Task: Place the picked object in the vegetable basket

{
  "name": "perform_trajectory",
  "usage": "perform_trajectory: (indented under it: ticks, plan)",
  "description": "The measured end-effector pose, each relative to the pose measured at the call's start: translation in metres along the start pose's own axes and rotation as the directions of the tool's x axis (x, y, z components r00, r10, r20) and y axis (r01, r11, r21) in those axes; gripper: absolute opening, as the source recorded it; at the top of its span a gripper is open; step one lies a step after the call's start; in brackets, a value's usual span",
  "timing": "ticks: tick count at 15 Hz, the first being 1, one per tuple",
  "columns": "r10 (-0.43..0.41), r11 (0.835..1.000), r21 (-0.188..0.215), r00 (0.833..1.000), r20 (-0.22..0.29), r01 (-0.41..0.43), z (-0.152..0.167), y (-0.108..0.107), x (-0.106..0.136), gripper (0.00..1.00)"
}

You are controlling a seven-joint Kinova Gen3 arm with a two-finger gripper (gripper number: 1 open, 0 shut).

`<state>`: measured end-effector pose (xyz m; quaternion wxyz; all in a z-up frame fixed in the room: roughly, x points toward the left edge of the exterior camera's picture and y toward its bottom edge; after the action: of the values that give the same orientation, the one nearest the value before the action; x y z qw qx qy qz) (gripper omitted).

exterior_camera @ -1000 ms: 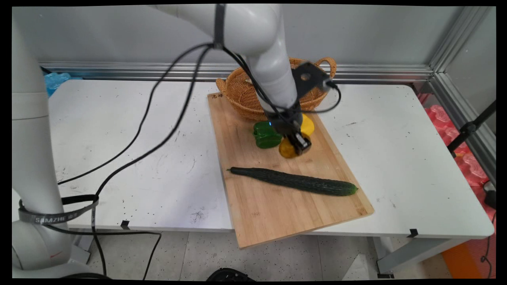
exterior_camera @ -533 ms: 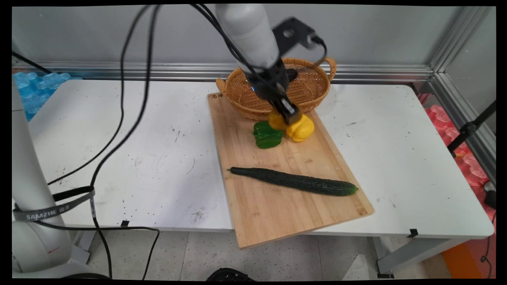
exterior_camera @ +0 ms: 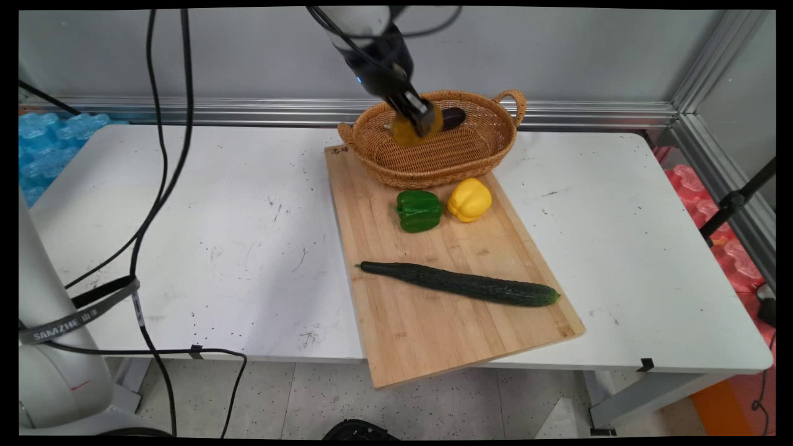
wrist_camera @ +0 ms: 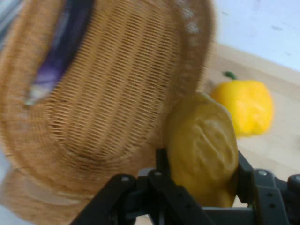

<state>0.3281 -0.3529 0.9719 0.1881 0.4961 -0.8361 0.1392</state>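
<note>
Gripping 1 yellow-brown potato (exterior_camera: 404, 131) above 1 basket (exterior_camera: 471, 162), jaws clamped; 2 peppers (exterior_camera: 419, 210) nearby.

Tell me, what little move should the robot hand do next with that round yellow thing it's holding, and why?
Probably ease back a little, further over the basket, before lowering. The gripper is shut on the round yellow thing and holds it in the air above the wicker basket, where a dark purple vegetable already lies. Lowering it there would likely let it land softly, not drop.
</note>
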Motion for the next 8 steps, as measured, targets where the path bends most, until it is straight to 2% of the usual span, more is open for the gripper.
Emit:
perform_trajectory:
  ticks: [4,8]
  plan:
    - [-0.063,0.997,0.031,0.997,-0.034,0.064,0.002,-0.044,0.006,0.00]
    - [-0.102,0.994,0.043,0.994,-0.043,0.104,0.023,-0.081,0.014,0.00]
